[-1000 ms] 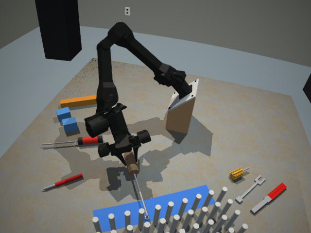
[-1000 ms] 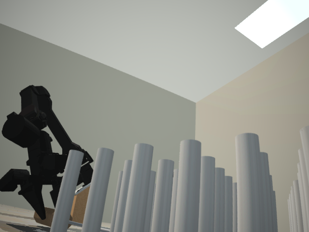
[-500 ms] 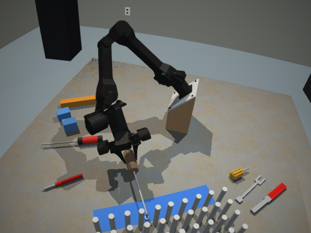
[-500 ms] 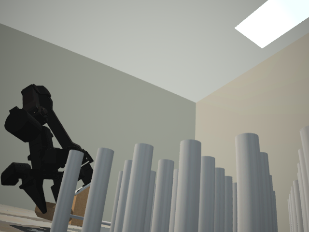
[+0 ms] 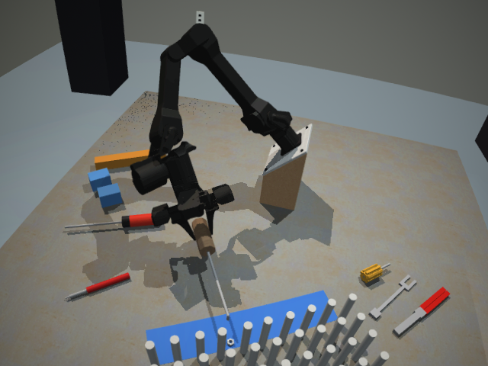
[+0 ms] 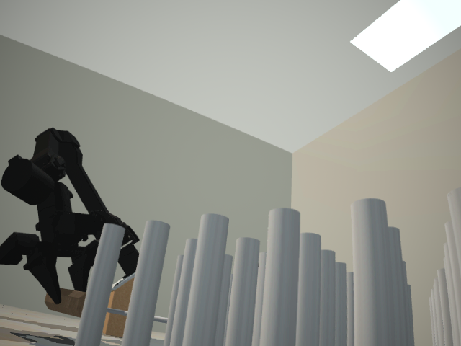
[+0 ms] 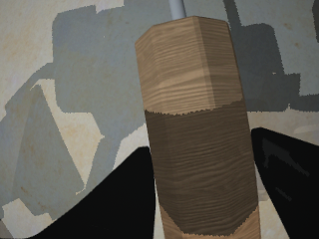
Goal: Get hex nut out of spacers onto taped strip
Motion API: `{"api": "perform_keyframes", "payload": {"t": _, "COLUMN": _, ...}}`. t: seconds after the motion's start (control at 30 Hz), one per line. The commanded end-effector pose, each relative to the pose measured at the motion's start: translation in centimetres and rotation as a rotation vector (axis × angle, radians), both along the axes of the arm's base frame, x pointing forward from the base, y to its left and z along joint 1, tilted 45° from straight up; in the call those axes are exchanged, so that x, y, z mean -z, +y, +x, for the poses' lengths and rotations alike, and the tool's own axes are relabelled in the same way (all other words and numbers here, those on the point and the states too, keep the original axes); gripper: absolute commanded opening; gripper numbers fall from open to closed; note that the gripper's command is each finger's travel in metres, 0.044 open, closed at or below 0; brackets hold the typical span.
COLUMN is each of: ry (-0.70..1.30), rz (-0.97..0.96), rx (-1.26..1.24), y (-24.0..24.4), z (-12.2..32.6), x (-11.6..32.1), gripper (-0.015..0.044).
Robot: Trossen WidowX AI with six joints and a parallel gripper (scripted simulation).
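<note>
While the claw is closed on the wooden handle of a thin-shafted tool, the hex nut lies at the blue strip, between two front-row spacers as seen from the top. The tool's tip stands over the strip, apart from the nut; its height cannot be determined. All visible spacers are upright. On the desk, a red-handled screwdriver lies beside the arm.
</note>
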State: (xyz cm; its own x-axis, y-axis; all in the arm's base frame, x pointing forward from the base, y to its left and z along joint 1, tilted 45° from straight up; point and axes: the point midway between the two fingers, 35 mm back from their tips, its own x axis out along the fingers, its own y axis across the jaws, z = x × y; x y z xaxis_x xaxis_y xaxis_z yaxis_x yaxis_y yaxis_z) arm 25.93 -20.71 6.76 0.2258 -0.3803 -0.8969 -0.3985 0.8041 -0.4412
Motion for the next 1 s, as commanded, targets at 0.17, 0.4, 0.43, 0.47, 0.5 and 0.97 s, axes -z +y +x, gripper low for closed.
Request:
{"api": "perform_keyframes", "payload": {"t": 0.17, "ry": -0.017, "rz": 0.001, "rx": -0.001, "y": 3.4, "z": 1.5, "x": -3.8, "gripper": 0.0000}}
{"api": "perform_keyframes", "payload": {"t": 0.4, "ry": -0.020, "rz": 0.002, "rx": 0.000, "y": 6.5, "z": 2.0, "x": -6.9, "gripper": 0.0000}}
{"api": "perform_keyframes", "payload": {"t": 0.43, "ry": -0.020, "rz": 0.002, "rx": 0.000, "y": 7.0, "z": 2.0, "x": -7.3, "gripper": 0.0000}}
{"api": "perform_keyframes", "payload": {"t": 0.47, "ry": -0.021, "rz": 0.001, "rx": 0.000, "y": 7.5, "z": 1.9, "x": -7.8, "gripper": 0.0000}}
{"api": "perform_keyframes", "payload": {"t": 0.5, "ry": -0.022, "rz": 0.001, "rx": 0.000, "y": 7.9, "z": 1.9, "x": -8.2, "gripper": 0.0000}}
{"api": "perform_keyframes", "payload": {"t": 0.97, "ry": 0.017, "rz": 0.058, "rx": -0.076, "y": 11.5, "z": 4.4, "x": -4.9, "gripper": 0.0000}}
